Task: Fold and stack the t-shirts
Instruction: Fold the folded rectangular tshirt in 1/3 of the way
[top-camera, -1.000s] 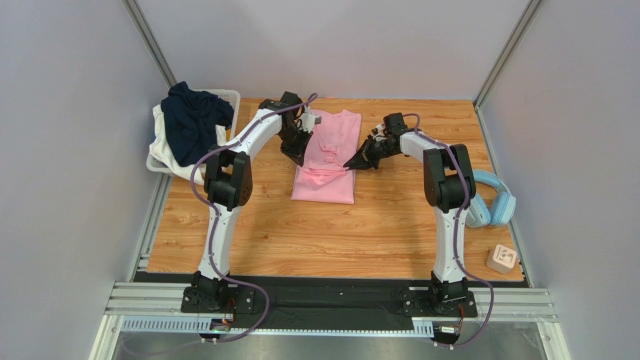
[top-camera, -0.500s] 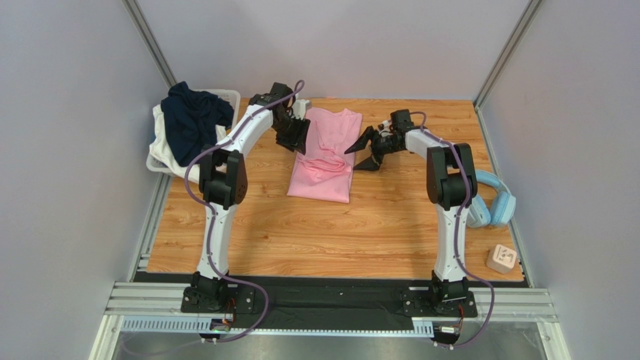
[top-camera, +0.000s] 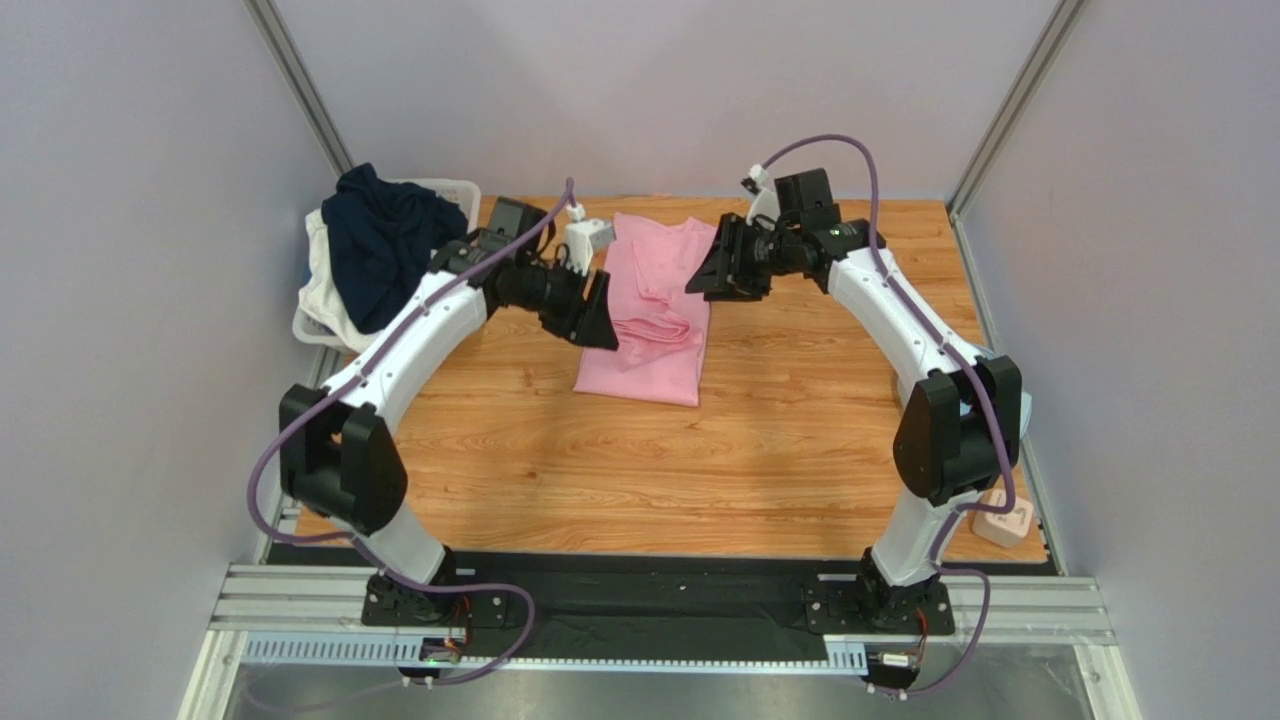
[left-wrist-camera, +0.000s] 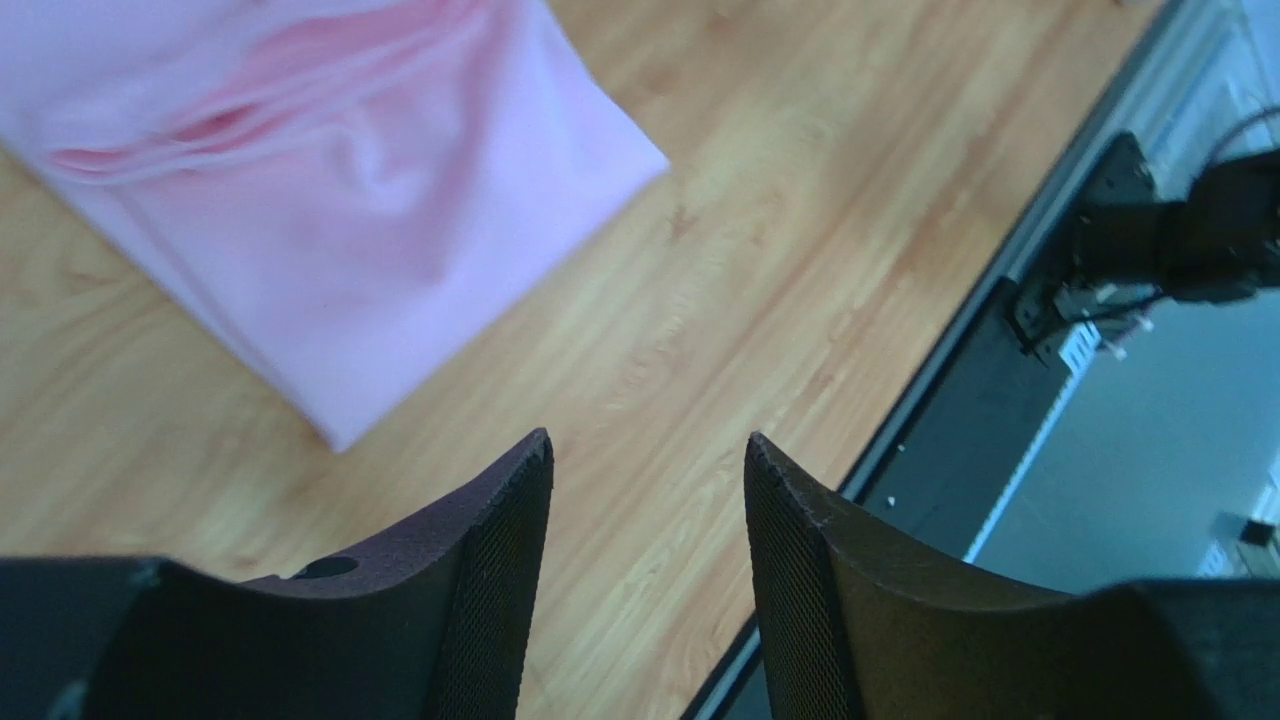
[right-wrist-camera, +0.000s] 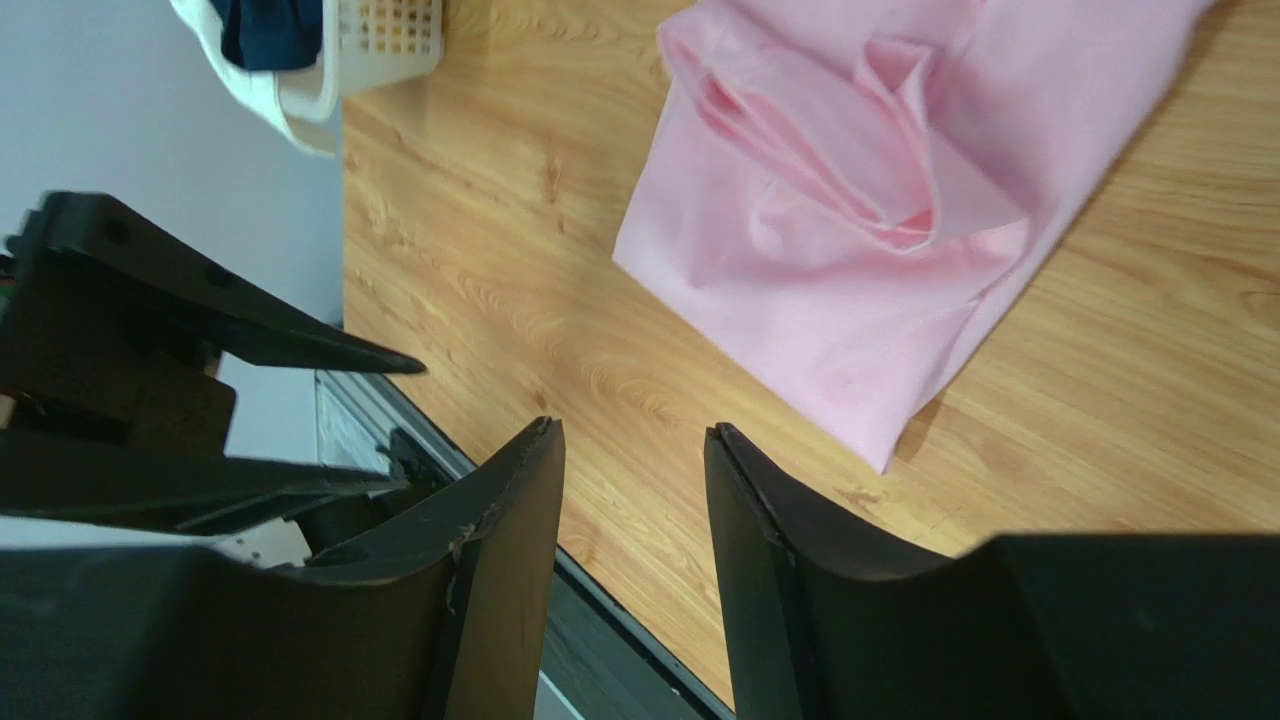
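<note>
Spanning the centre of the top view: wooden tabletop (top-camera: 781, 435), which carries the pink shirt.
Light pink t-shirt (top-camera: 657, 323): upper centre of the tabletop, lying as a narrow lengthwise strip with loose pleats bunched along its middle. It is not yet a tidy packet.
Pink shirt handling: light, limp and thin. It will sag and drag rather than keep its shape, so the two near corners at the hem look like the best hold, one per arm, pinching every layer.
White plastic basket (top-camera: 458, 192): upper left, at the table's edge.
Dark navy t-shirt (top-camera: 383, 240): crumpled in a heap over the basket, on top of something white that may be more cloth. It is just as soft, and any raised fold would serve to lift it out.
Left gripper (left-wrist-camera: 646, 450): fingers spread and empty, raised off the table just left of the pink shirt.
Right gripper (right-wrist-camera: 631, 435): fingers spread and empty, raised off the table at the shirt's upper right.
</note>
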